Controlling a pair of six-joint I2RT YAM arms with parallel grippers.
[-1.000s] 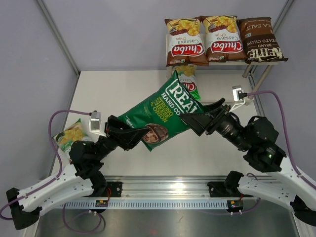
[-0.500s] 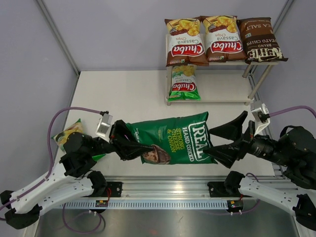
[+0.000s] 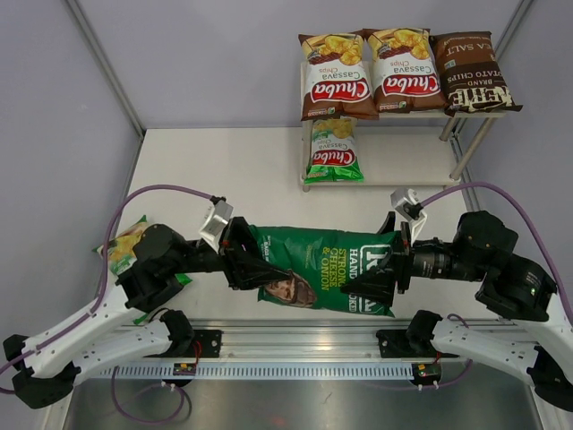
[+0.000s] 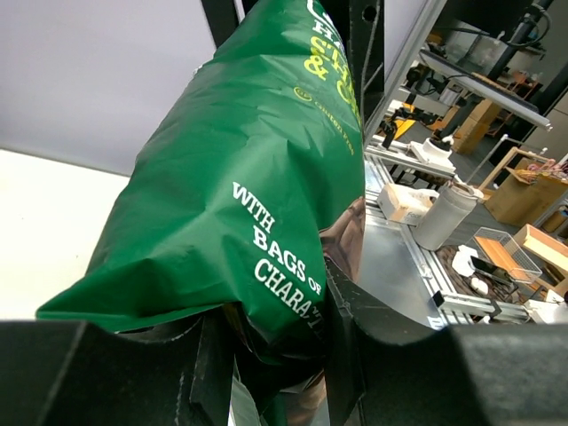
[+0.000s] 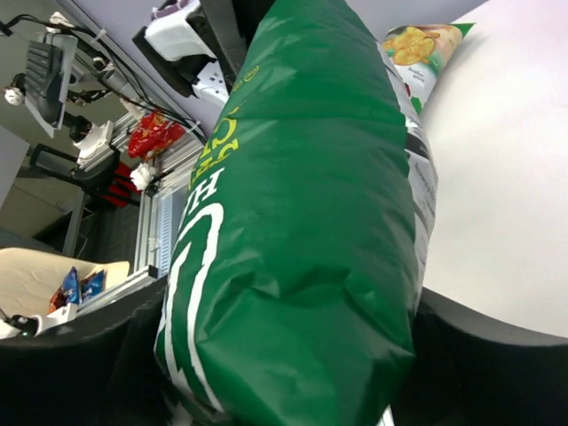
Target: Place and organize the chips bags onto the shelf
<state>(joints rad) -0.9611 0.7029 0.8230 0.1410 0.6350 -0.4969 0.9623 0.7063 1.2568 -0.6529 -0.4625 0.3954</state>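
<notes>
Both ends of the REAL bag (image 3: 322,269), held left-to-right above the table, sat in jaws: left gripper (image 3: 251,267) pinching it, right gripper (image 3: 380,279) straddling it (grip uncertain), nearer the far-right shelf (image 3: 403,166).

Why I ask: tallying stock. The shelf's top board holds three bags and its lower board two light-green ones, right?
No: the lower board holds only one light-green bag, per the top external view. The top board does hold three bags.

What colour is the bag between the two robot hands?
The bag is dark green; top view shows it best.
</notes>
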